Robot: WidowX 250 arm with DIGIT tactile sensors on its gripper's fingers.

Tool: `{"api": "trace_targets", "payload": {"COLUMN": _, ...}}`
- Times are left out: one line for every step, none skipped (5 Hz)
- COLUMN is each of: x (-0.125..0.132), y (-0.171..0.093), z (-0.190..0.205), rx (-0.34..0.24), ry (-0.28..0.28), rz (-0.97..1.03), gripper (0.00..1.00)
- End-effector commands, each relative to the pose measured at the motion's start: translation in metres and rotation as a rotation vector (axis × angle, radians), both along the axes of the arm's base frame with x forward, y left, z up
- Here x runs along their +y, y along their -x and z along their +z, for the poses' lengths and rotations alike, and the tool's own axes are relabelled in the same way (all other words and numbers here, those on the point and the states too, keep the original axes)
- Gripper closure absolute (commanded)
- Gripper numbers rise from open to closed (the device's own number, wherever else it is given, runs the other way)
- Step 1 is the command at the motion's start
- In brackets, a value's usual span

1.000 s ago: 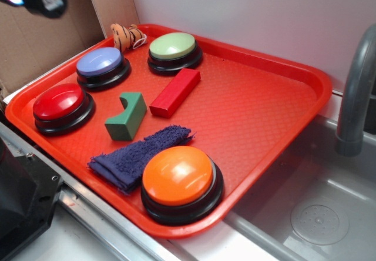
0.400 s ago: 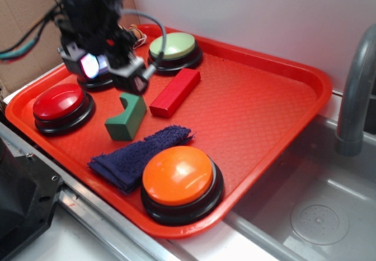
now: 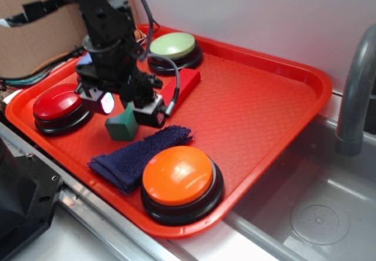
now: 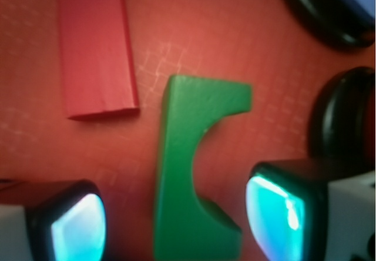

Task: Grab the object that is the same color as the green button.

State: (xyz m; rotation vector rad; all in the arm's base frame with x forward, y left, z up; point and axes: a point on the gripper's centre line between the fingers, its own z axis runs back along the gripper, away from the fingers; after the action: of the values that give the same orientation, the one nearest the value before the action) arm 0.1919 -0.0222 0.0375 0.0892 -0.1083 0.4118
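The object, a small dark green block (image 3: 121, 126) (image 4: 188, 173) with a curved notch in one side, lies on the red tray (image 3: 264, 114). My gripper (image 3: 124, 104) (image 4: 176, 223) hangs open right over it, one glowing fingertip (image 4: 76, 228) on each side and a gap between each pad and the block. The pale green button (image 3: 173, 46) on its black base stands at the tray's far edge, behind the arm.
A red rectangular block (image 3: 183, 86) (image 4: 94, 49) lies just beyond the green one. A red button (image 3: 57, 103), a partly hidden blue button (image 3: 87, 61), a large orange button (image 3: 178, 176) and a dark blue cloth (image 3: 138, 155) share the tray. A sink (image 3: 317, 208) lies right.
The arm has come in from the upper left and dropped over the green block. The open fingers now straddle it. Nothing on the tray has shifted.
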Motion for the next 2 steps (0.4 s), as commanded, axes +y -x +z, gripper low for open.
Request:
{"api": "trace_targets", "payload": {"x": 0.0035, "y": -0.0142, "z": -0.0224, "rx": 0.0, "ry": 0.024, "rz": 0.056, "gripper": 0.6}}
{"api": "trace_targets", "payload": {"x": 0.0008, "y": -0.0199, "z": -0.0212, "rx": 0.051, "ry": 0.06, "rz": -0.004, "gripper": 1.0}}
